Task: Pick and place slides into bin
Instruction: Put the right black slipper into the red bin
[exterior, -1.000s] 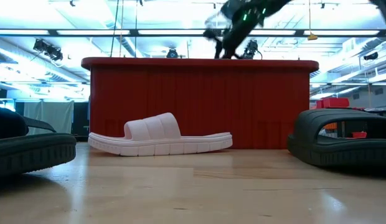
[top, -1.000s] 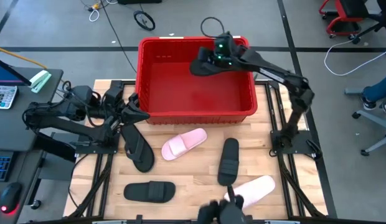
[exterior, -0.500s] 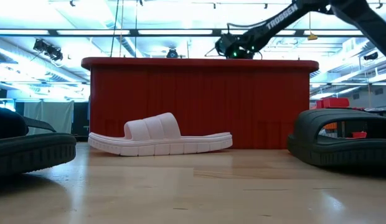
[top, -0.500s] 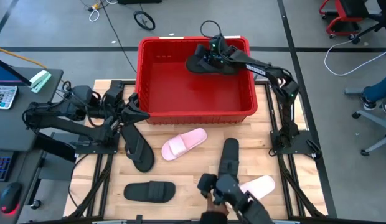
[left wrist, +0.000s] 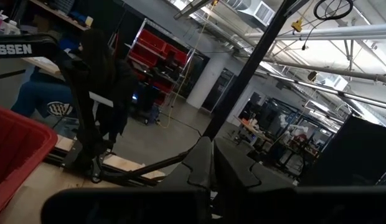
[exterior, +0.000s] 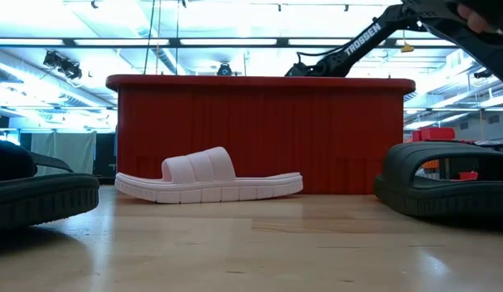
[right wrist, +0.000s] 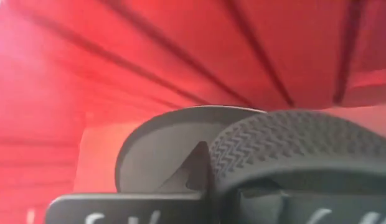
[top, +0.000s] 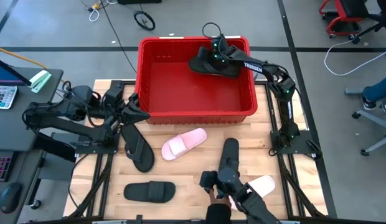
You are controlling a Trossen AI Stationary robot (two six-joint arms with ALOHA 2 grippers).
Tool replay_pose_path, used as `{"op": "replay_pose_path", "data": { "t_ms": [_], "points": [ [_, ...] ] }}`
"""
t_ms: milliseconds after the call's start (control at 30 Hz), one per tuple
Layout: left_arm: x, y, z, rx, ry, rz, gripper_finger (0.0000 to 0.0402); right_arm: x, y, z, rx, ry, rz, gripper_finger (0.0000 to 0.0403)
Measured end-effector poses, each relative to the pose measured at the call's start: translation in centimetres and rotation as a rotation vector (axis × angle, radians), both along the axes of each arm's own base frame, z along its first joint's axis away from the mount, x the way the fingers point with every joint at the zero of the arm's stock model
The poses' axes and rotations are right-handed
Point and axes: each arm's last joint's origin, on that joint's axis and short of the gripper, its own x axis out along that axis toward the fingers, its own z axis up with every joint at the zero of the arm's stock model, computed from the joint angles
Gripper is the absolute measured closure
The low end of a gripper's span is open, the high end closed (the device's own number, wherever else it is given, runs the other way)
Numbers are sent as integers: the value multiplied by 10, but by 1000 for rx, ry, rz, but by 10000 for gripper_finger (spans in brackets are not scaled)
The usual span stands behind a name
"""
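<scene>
The red bin (top: 193,115) stands at the table's far middle. My right gripper (top: 216,57) is down inside its far right corner, shut on a black flip-flop (top: 211,65). On the table lie a pink slide (top: 183,143), a second pink slide (top: 263,185), two black slides (top: 229,158) (top: 149,191) and another black flip-flop (top: 137,149), each flat on its sole. My left gripper (top: 138,112) waits shut at the bin's near left corner, above the table. My right gripper holds the black flip-flop (right wrist: 180,146) from above, slanting down from the table's right side. The gripper itself hides the place of contact. The flip-flop lies roughly level below the fingers, close to the bin's far wall. Whether it touches the bin's floor cannot be told.
A person's hand with a dark tool (top: 221,186) reaches in over the near edge, beside the second pink slide. Bare wood lies between the slides. Left of the table are a calculator (top: 3,96) and a keyboard.
My right gripper has gone down from above the bin's rim into the bin's far right corner, carrying the black flip-flop with it. The person's hand at the near edge has moved farther in over the table.
</scene>
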Motion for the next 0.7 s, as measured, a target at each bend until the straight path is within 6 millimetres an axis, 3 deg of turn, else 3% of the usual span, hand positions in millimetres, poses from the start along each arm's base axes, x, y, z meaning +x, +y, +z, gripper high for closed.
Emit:
{"op": "replay_pose_path", "data": {
  "t_ms": [367,700],
  "points": [
    [0,0,0,0,0,0,392,-1,-1,-1,-54,59,113,283],
    [0,0,0,-1,0,0,380,5,5,-1,-31,16,226,262]
  ]
}}
